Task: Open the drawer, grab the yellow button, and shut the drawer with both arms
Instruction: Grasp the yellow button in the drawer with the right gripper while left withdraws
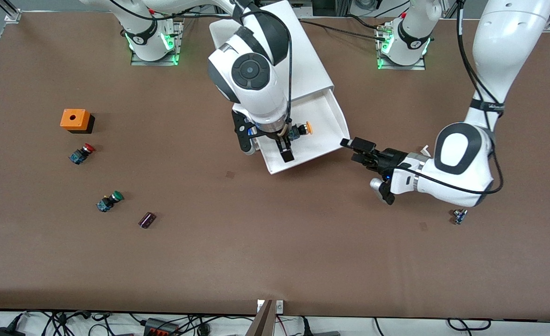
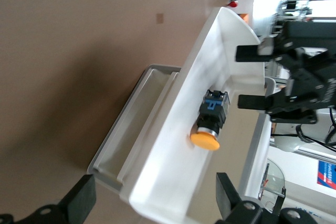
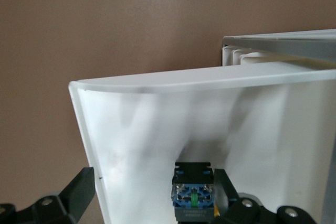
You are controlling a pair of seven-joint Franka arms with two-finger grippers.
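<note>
- The table (image 1: pixel 275 261) is covered in plain brown matting, with cables hanging along the edge nearest the front camera and grey floor showing at the corners.
- Toward the right arm's end sits an orange box (image 1: pixel 75 119) on a black base. Nearer the front camera than it lie a red-capped switch (image 1: pixel 81 154), then a green-capped switch (image 1: pixel 109 201), and a small dark purple part (image 1: pixel 147 220) beside that.
- In the middle stands the white cabinet (image 1: pixel 303 56) between the two arm bases. Its top drawer (image 1: pixel 335 109) is pulled out toward the front camera.
- The button (image 1: pixel 301 130) lies on its side in the open drawer: a round orange-yellow cap (image 2: pixel 205 140) on a black-and-blue body.
- The right gripper (image 1: pixel 268 149) hangs over the drawer, fingers spread wide and holding nothing, with the button's body just beside one finger (image 1: pixel 286 151).
- The left gripper (image 1: pixel 355 150) sits just beside the drawer's corner at the left arm's end. Its fingers are apart and grip nothing.
- Toward the left arm's end, nearer the front camera than that arm, lies a small dark part (image 1: pixel 459 216) alone on the matting.
</note>
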